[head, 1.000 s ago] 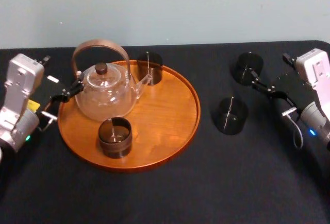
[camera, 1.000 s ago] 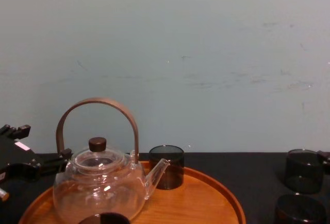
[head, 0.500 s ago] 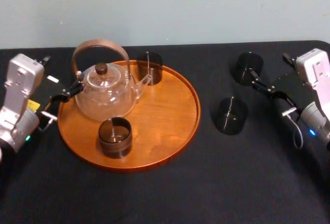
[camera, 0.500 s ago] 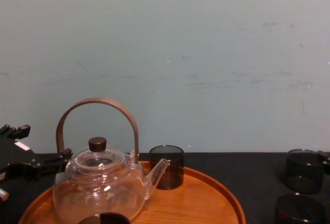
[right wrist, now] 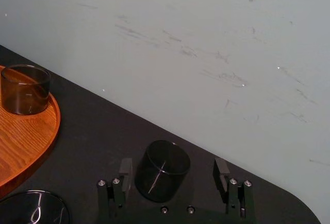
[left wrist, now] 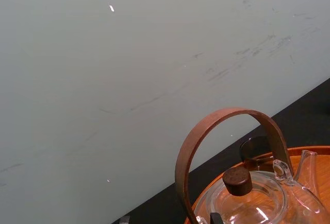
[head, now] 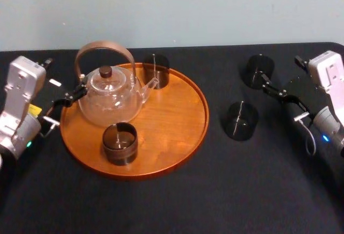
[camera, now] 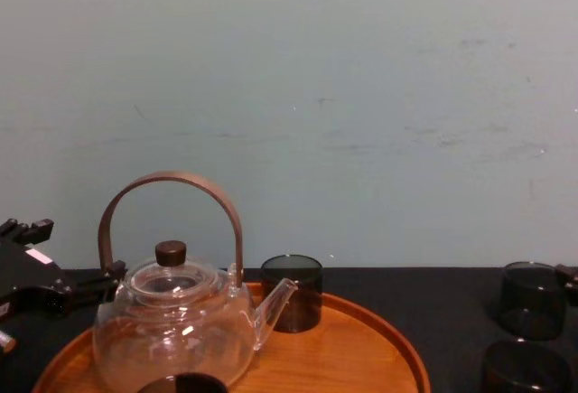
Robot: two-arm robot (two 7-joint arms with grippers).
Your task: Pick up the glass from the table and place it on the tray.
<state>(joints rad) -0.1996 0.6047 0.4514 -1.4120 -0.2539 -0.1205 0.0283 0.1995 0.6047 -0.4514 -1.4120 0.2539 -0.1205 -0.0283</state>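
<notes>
Facing smoky cylindrical glass (right wrist: 157, 175), right gripper (right wrist: 172, 166) jaws released, left gripper (head: 69, 97) beside round wooden tray (head: 177, 110), grip unclear.

We note the flat black table (head: 177, 201) as matt, taking no reflection, while the large round orange-brown wooden tray (head: 173, 111) shows fine grain under a smooth, faintly glossy finish. The round clear glass teapot (head: 107, 106) is glossy with bright highlights, its hoop handle (head: 102, 45) smooth brown wood and its lid knob (head: 106, 72) dark wood; the short dark smoked-glass tumbler (head: 241, 121) on the table is see-through and shiny. The pale grey-green wall (head: 215, 8) looks painted, matt and scuffed, and the right gripper (right wrist: 173, 166) has matt black fingers (right wrist: 125, 168) with small bright metal screw heads (right wrist: 101, 183).
</notes>
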